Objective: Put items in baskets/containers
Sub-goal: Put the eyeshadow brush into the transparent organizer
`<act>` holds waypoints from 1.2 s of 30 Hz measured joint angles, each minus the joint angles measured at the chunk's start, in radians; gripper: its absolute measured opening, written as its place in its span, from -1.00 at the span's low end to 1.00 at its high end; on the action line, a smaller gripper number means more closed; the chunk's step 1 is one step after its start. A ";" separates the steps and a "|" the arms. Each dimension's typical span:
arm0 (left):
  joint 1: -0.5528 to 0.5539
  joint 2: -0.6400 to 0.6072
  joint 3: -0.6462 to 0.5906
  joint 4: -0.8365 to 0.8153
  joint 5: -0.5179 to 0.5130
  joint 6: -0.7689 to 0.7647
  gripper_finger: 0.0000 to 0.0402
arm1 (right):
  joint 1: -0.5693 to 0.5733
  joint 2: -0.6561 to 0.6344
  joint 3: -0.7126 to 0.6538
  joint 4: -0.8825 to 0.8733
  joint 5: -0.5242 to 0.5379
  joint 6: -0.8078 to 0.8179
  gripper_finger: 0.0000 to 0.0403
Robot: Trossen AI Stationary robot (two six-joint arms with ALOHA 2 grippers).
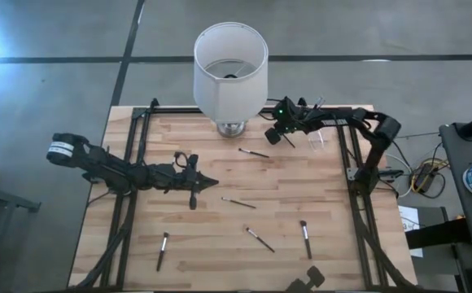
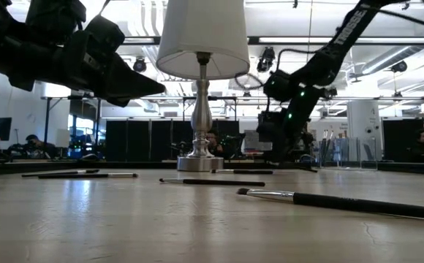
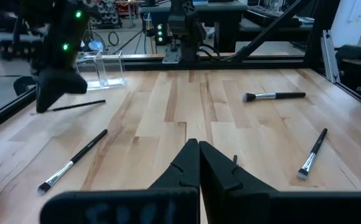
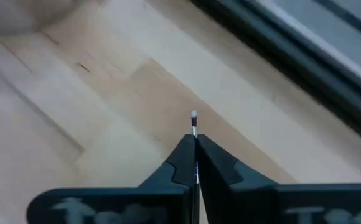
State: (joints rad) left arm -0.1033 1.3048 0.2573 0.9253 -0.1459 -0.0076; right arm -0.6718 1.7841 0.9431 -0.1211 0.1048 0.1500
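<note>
My right gripper (image 1: 271,137) is at the table's far right, shut on a thin dark makeup brush (image 3: 81,105). It is just left of the small clear container (image 1: 318,140), which stands on the wood. My left gripper (image 1: 211,183) hovers shut over the middle of the table and holds nothing. Several more brushes lie flat on the wood: one near the lamp (image 1: 254,153), one in the middle (image 1: 238,203), and others toward the near edge (image 1: 260,238), (image 1: 306,238), (image 1: 162,250). My right gripper pinches the thin brush between its two shut fingers, which slant down from the far right. One pale-tipped end (image 4: 194,118) pokes out past the fingertips. The dark handle (image 3: 90,103) sticks out roughly level to the other side and appears clear of the table.
A tall lamp with a big white shade (image 1: 230,61) stands on a metal base (image 1: 230,128) at the far middle, close to my right gripper. Black frame rails (image 1: 358,203) run along the table's sides. Bare wood lies between the scattered brushes.
</note>
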 joint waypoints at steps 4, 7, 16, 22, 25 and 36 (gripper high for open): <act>0.000 0.000 0.000 -0.002 0.000 -0.001 -1.00 | 0.024 -0.100 -0.088 0.062 0.024 0.007 -0.96; 0.000 0.000 0.000 -0.002 0.000 -0.001 -1.00 | 0.051 -0.207 -0.180 0.140 0.031 0.030 -0.96; 0.000 0.000 0.000 -0.002 0.000 -0.001 -1.00 | 0.146 -0.586 -0.451 0.297 0.139 0.071 -0.96; 0.000 0.000 0.000 -0.002 0.000 -0.001 -1.00 | 0.148 -0.821 -0.544 0.290 0.202 0.076 -0.96; 0.000 0.000 0.000 -0.002 0.000 -0.001 -1.00 | 0.148 -0.887 -0.564 0.272 0.174 0.080 -0.96; 0.000 0.000 0.000 0.002 0.000 -0.001 -1.00 | 0.148 -0.647 -0.464 0.155 0.066 0.137 -0.87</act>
State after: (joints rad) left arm -0.1032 1.3048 0.2573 0.9272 -0.1459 -0.0082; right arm -0.5236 1.1368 0.4795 0.0344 0.1707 0.2865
